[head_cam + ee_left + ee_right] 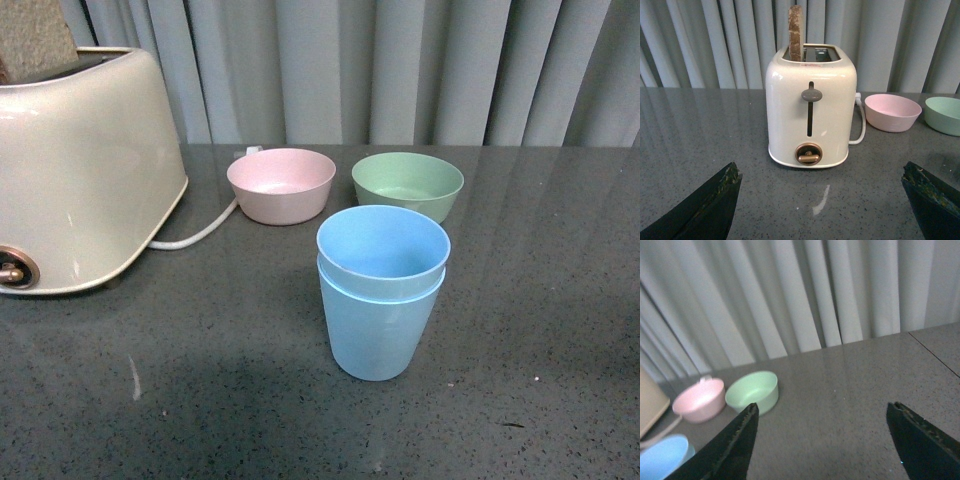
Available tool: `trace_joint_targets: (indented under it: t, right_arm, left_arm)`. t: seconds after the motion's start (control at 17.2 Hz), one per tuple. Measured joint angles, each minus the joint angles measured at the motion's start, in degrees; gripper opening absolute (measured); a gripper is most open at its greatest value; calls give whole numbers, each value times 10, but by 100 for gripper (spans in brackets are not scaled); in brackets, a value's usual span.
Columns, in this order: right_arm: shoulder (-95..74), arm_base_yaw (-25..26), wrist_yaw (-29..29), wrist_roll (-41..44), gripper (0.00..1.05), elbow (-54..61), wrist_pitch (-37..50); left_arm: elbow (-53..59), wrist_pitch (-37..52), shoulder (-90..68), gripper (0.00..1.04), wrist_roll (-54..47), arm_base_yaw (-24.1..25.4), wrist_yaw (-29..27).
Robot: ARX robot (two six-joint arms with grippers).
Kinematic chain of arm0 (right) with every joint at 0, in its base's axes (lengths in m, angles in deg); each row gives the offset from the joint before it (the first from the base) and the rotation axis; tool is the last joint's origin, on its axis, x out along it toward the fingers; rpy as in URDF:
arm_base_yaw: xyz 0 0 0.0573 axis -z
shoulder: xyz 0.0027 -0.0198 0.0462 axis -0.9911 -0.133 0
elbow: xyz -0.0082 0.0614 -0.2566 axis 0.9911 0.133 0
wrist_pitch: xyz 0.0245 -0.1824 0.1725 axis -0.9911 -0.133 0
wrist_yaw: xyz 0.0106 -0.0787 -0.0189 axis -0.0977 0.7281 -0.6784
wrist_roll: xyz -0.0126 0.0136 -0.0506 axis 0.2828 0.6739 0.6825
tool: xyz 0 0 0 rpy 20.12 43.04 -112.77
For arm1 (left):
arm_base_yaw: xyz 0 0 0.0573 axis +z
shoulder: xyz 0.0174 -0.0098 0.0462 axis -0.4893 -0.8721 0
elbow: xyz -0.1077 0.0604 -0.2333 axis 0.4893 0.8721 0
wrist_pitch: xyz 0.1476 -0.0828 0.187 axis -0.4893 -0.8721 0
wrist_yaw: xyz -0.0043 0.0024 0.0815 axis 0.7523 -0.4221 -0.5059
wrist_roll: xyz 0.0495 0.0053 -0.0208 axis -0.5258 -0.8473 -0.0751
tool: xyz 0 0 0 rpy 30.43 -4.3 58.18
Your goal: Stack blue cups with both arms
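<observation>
front view: blue cups [381, 290] nested (both grippers spread wide, empty, well away).

You see the blue cups [381, 295] nested one inside the other, upright on the grey table [540, 330]. No gripper appears for reference. The pink bowl [281, 185] and green bowl [408, 184] stand behind them, apparently not touching. The cream toaster [80, 170] occupies the left edge.
</observation>
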Motion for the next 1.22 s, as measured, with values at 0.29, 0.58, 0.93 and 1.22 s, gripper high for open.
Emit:
trace_joint_targets:
  t: [0.29,0.58,0.93,1.22]
  right_arm:
    - [194,-5,2,150,27,82,-112]
    - [237,-5,2,161,2,103,-141]
    - [333,-5,2,162,2,126,-205]
    - [333,-5,2,162,2,126,-205]
  left_arm:
    - [0,0,0,98,0,0,0]
    - [0,0,0,98,0,0,0]
    - [0,0,0,98,0,0,0]
    - [0,0,0,98,0,0,0]
